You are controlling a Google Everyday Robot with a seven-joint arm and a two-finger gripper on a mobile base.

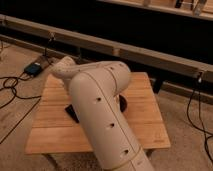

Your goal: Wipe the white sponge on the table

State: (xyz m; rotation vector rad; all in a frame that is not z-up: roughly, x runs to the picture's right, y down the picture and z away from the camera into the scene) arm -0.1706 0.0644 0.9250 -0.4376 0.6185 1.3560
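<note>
From my seat, the low rectangular table (145, 125) with its light-brown wooden plank top fills the middle of the view. The planks run left to right, and the top is lit warmly. The robot's thick white arm (100, 115), a smooth tube with small dark screw holes, rises from the bottom edge and bends over the centre of the table, covering much of it.

The gripper is behind that arm, somewhere over the middle of the table, so I do not see it directly. Its fingers are drawn together. I cannot tell whether they hold anything.

The small off-white white sponge is hidden from me too, presumably behind the arm.

A flat black rectangular slab (71, 113) lies on the planks, half showing at the arm's left side. A dark rounded shape (123, 103) peeks out at the arm's right side, on or just above the wood; it may be part of the arm's end, but I cannot say.

The floor (185, 150) around the table is a dull beige. Black cables (12, 85) loop across it on the left, near a small blue box (34, 69). Another thin cable (192, 107) hangs on the right. Behind the table a long pale rail (150, 52) crosses the room on a slant, against a dark wall.
</note>
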